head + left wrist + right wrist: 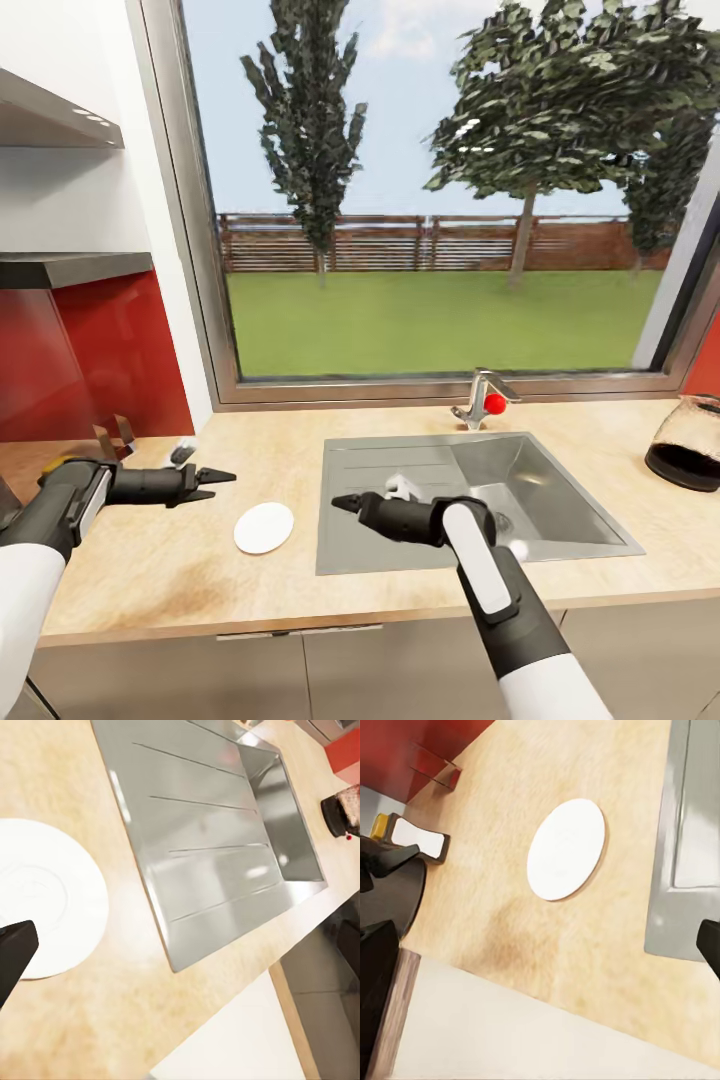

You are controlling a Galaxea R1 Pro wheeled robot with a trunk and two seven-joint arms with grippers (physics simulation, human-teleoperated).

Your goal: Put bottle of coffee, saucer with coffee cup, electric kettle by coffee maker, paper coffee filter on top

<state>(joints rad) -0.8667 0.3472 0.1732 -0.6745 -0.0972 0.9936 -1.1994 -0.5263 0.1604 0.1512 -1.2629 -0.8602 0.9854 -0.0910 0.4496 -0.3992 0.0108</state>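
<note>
Saucer (264, 527), one, lies on countertop (150, 570) between two grippers, left (222, 478) and right (340, 502), both open, empty.

Saucer (264, 527): small flat round white plate, lying flat and bare on the kitchen countertop (150, 570), just beside the left edge of the inset steel sink and nearer the front edge than the window wall. Electric kettle (688, 443): rounded clear glass body on a dark base, upright near the right end of the countertop, cut off by the frame edge
</note>
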